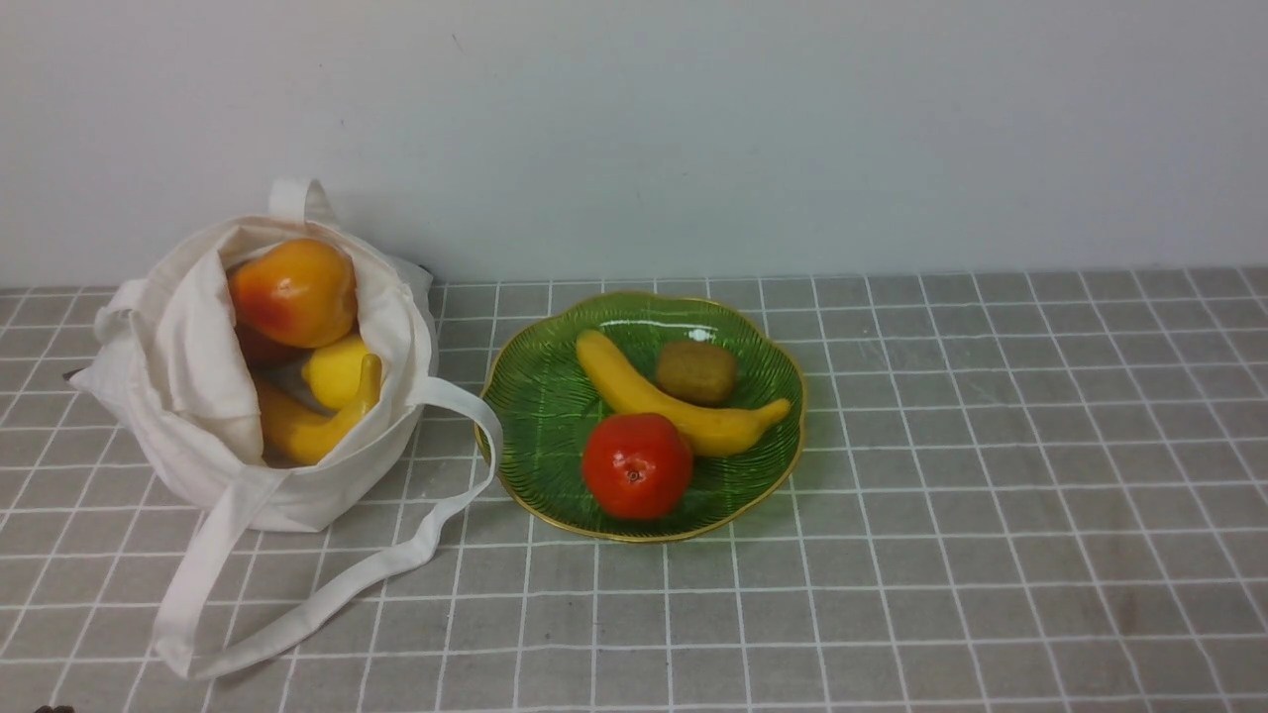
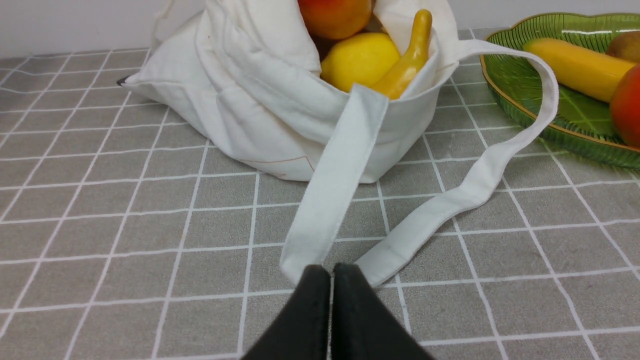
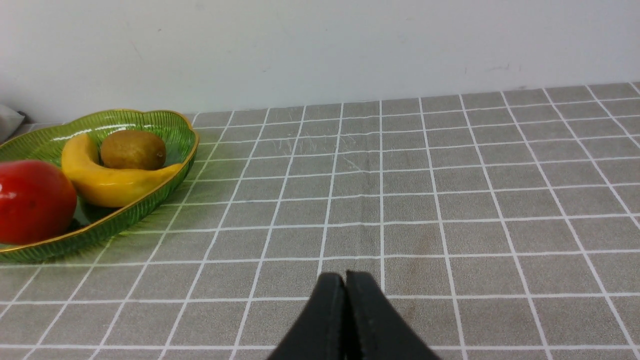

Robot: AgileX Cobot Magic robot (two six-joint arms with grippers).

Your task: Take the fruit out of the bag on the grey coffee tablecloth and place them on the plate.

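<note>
Left gripper [image 2: 331, 272] is pressed together, empty, low by the bag's strap [image 2: 330, 195]; right gripper [image 3: 345, 280] is pressed together too, over bare cloth [image 3: 450, 200]. I'd say we're mid-job: banana [image 1: 674, 396], kiwi [image 1: 696, 372] and red fruit [image 1: 636, 465] sit on the plate [image 1: 540, 406]. The mango [image 1: 294, 290], lemon [image 1: 335, 370] and another banana [image 1: 322, 426] wait in the bag [image 1: 188, 396], so next someone needs to open up and reach in past the floppy rim.

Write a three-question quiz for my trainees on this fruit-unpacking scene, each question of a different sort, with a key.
1. True or false: the kiwi lies on the plate.
2. How many fruits are on the plate now?
3. Which fruit sits topmost in the bag? A) lemon B) orange-red mango C) banana

Key
1. True.
2. Three: kiwi, a banana and the red fruit.
3. B.
</note>
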